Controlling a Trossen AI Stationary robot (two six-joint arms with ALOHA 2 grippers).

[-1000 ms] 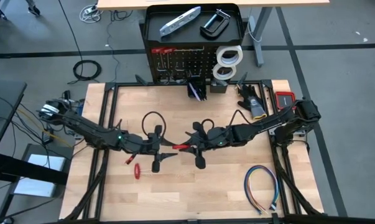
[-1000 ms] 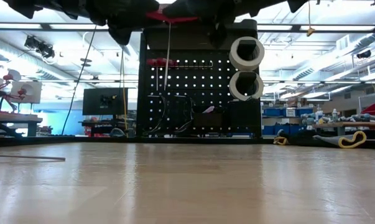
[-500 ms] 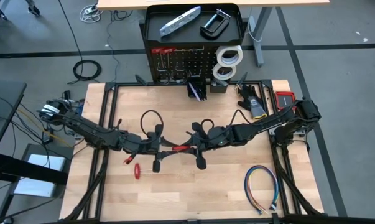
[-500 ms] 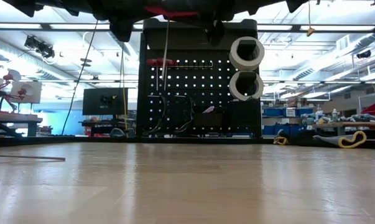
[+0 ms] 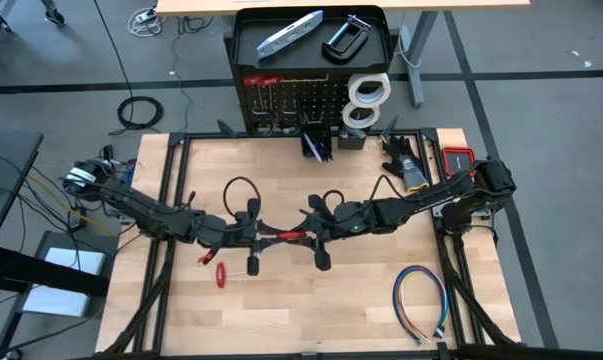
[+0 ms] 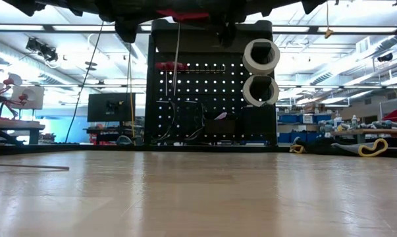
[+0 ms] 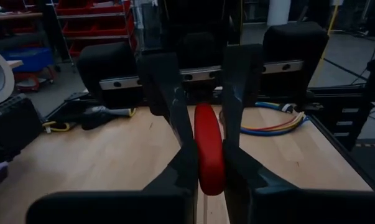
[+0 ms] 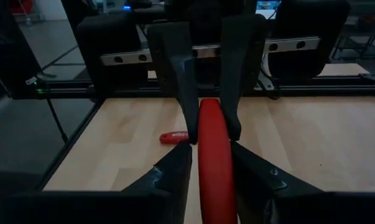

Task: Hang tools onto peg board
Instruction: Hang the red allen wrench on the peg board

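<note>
Red-handled tool (image 5: 293, 237) held between left gripper (image 5: 269, 238) and right gripper (image 5: 303, 236); the left clasps it, the right is opening.

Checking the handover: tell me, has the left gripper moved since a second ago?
Yes. The left gripper has moved up slightly, and its fingers now flank the red-handled tool.

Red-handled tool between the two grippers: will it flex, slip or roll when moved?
The red-handled tool looks stiff: it runs straight between the left gripper and right gripper. Its smooth rounded handle may slip or twist in the left gripper's fingers, which press its sides. Set down, it would probably not roll.
</note>
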